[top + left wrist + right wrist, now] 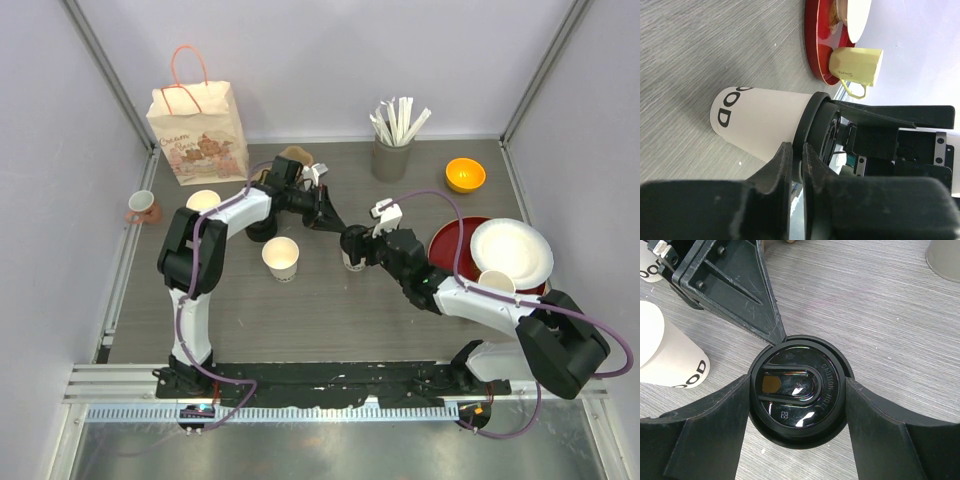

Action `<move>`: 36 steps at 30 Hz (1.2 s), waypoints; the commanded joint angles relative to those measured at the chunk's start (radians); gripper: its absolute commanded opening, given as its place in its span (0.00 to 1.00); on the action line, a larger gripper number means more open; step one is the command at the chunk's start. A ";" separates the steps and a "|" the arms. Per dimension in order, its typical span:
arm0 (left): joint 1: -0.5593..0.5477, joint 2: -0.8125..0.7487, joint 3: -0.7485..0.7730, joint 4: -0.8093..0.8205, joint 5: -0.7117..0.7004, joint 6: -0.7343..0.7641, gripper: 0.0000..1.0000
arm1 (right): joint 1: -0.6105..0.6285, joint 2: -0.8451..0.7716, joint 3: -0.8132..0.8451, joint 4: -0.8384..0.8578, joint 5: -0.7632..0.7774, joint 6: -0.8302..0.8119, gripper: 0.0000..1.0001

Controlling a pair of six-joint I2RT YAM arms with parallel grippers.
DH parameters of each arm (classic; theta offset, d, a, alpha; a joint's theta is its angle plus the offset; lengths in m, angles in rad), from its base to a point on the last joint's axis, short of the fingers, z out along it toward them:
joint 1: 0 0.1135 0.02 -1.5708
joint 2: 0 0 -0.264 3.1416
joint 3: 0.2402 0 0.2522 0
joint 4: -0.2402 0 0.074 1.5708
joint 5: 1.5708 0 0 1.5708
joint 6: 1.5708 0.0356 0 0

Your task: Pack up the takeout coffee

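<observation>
Right wrist view, takeout coffee (797,395) upright, lidded top up

Bright, even light fell from overhead, leaving only soft, short shadows on the desk (330,320). Glare streaked the glossy lid (797,390). Close to the left wrist lens, the fingers (777,172) looked blurred.

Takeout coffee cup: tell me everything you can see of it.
The takeout coffee cup is a tapered cream-white paper cup with black lettering ending in OOD. It stands upright on the grey wood-grain table. A glossy black plastic lid, embossed CAUTION HOT and with a sip opening, sits on top. The left tool presses against the lid's rim. The right tool brackets the lid on both sides, contact unclear.
</observation>
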 commanded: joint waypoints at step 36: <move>0.002 0.113 -0.151 -0.198 -0.202 0.046 0.00 | 0.001 0.066 -0.048 -0.209 0.009 0.065 0.35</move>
